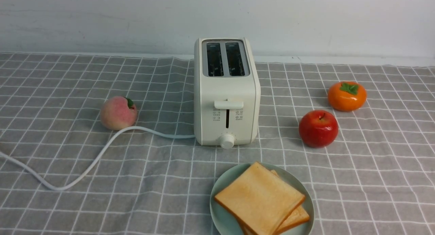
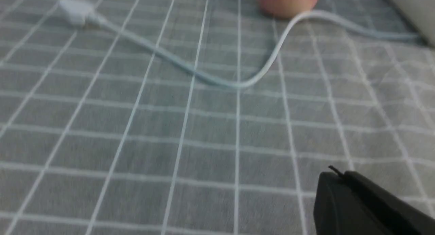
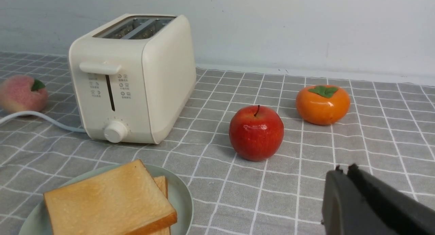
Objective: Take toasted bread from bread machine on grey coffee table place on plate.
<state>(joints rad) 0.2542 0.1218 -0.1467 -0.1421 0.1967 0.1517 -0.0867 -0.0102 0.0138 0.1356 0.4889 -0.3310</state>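
Observation:
Two slices of toasted bread (image 1: 260, 198) lie stacked on the mint-green plate (image 1: 219, 189) at the front of the grey coffee table (image 1: 373, 180); they also show in the right wrist view (image 3: 105, 201) on the plate (image 3: 181, 197). The cream-white bread machine (image 1: 226, 92) stands behind the plate, both slots empty; it also shows in the right wrist view (image 3: 132, 78). Neither gripper shows in the front view. My left gripper (image 2: 338, 175) is shut and empty above bare cloth. My right gripper (image 3: 345, 170) is shut and empty, to the right of the plate, in front of the apple.
A peach (image 1: 118, 112) lies left of the toaster, with the white cord (image 1: 102, 151) curving past it to the left edge. A red apple (image 1: 318, 128) and an orange persimmon (image 1: 347, 96) sit to the right. A white wall stands behind.

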